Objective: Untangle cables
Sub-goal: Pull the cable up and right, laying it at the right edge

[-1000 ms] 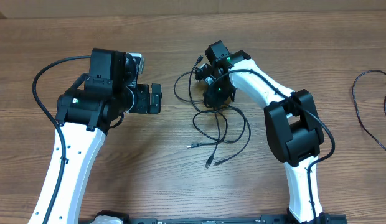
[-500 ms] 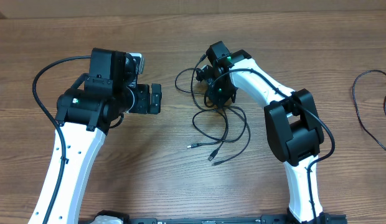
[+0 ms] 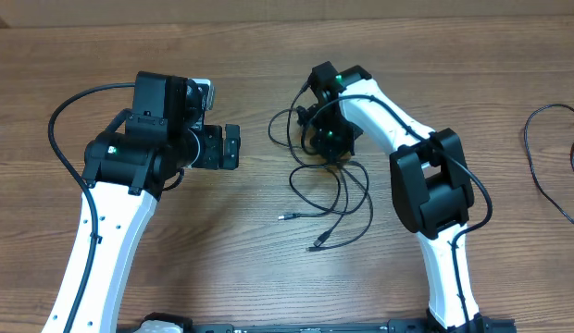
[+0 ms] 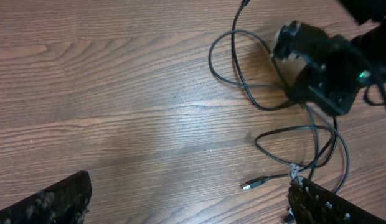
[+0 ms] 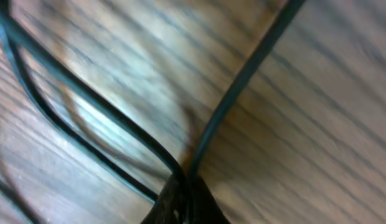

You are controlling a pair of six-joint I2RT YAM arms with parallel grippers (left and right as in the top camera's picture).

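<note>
Most cables (image 3: 331, 190) looped together beneath right claw (image 3: 322, 141), clamped on strands; left claw (image 3: 231, 146) agape, well apart. Untangling looks largely undone.

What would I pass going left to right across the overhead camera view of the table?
Left arm's black open hand → tangled bundle of thin black cables → right arm's black elbow block → separate thin black cord at the right edge.

Wood-grain table (image 3: 250, 240), glossy sheen
</note>
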